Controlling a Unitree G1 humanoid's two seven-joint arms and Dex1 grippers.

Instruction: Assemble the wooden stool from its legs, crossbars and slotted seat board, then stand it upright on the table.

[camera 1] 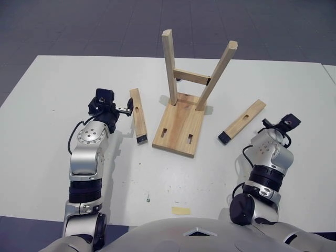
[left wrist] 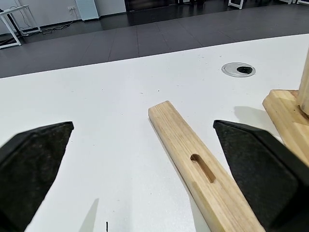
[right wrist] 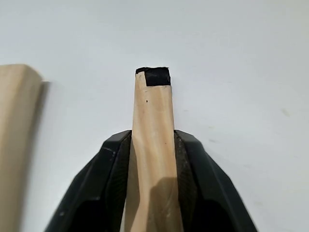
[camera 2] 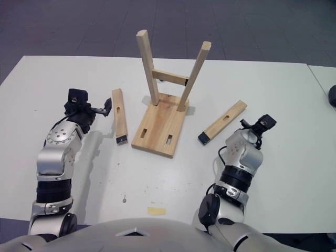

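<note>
White counter [camera 1: 52, 89] runs wide outward of your left hand [camera 1: 126, 108] to its side edge, and your right hand [right wrist: 152, 137] sits well in from the opposite edge. Both hands are well apart from the far edge.

Between the 2 hands the slotted seat board [camera 1: 178, 128] lies flat. 2 upright legs [camera 1: 169, 63] stand in its far end, joined by 1 crossbar [camera 1: 192, 77], and its 2 near slots are unfilled.

Your left hand is spread wide and released. A loose leg [left wrist: 193, 159] lies on the counter just ahead of it, in line with the gap between the fingers [left wrist: 34, 164] and just beside the board.

Your right hand is clenched on a loose crossbar [right wrist: 152, 111], with pads pressed to both sides. The black-capped end points away from the hand.
</note>
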